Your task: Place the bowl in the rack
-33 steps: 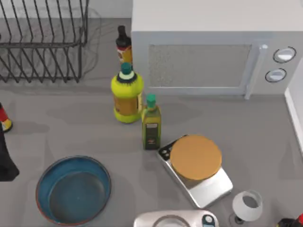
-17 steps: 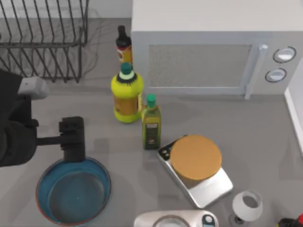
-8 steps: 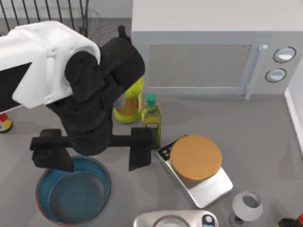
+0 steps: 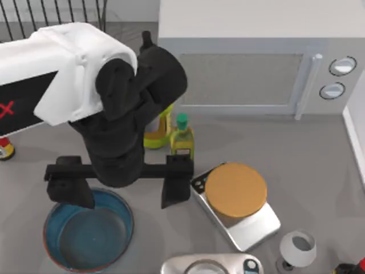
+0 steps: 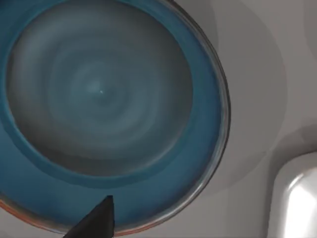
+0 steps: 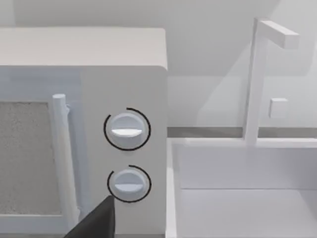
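Since half a second earlier, the left end effector (image 4: 120,188) had shifted slightly toward the table's right; the bowl (image 4: 88,237) had not moved. The bowl sat upright on the table (image 4: 319,171) at front left, beside the silver scale (image 4: 236,202). The left end effector was spread wide open above the bowl's far rim, one finger (image 4: 69,188) over that rim, the other finger (image 4: 177,185) outside it. The rack (image 4: 51,14) stood at back left, well apart. Judged best: the wall should be straddled, inner finger lowered inside, then closed squarely. The right arm was parked; its wrist view faced the microwave (image 6: 81,129).
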Tool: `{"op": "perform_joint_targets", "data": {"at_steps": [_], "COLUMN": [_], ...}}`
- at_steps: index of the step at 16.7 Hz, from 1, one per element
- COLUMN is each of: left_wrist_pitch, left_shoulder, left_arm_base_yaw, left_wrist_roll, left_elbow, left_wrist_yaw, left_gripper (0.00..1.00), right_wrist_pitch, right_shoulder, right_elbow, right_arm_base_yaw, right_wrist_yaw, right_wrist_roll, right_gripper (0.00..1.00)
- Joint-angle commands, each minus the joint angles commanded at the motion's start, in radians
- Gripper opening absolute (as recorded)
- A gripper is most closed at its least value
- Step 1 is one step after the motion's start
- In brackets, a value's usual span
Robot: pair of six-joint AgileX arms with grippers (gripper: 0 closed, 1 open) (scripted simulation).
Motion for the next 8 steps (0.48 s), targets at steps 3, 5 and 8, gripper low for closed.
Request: {"op": "perform_joint_targets", "data": {"at_steps": [3, 5, 8], "left_wrist_pitch": [0.069, 0.165, 0.32], "left_shoulder": [0.026, 0.055, 0.104], "left_arm_base_yaw": [-0.001, -0.001, -0.001], "left_wrist_roll": [0.002, 0.003, 0.004], "left_elbow": [-0.051, -0.11, -0.205], "left_wrist_yaw": [0.0, 0.0, 0.0], "left_gripper": [1.0, 1.0, 1.0], "right_wrist_pitch": [0.0, 0.0, 0.0], "right_shoulder": [0.0, 0.0, 0.0], "right_elbow": [0.0, 0.0, 0.0], "right_arm_base_yaw": [0.0, 0.0, 0.0], "right_wrist_yaw": [0.0, 0.0, 0.0], "right_wrist_roll": [0.0, 0.0, 0.0], "right_gripper": [1.0, 1.0, 1.0]}}
